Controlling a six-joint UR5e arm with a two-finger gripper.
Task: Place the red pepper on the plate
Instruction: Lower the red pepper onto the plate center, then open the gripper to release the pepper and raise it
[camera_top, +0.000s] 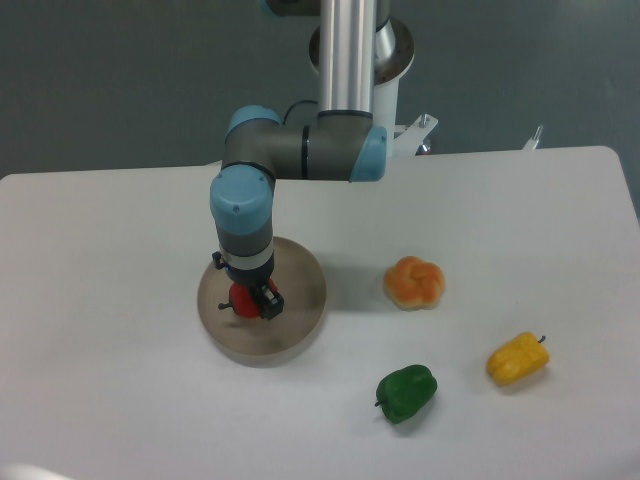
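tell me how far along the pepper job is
Nearly done: the red pepper is already over the plate, low against its surface. In hand: the gripper is down around it, jaws at its sides; whether they grip it is unclear. Left: release and lift the arm away. The orange object and the green and yellow peppers sit untouched on the table.

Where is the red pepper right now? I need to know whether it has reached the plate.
The red pepper sits over the middle of the plate, at the table's left of centre, with the gripper right on it and the orange object off to the right.
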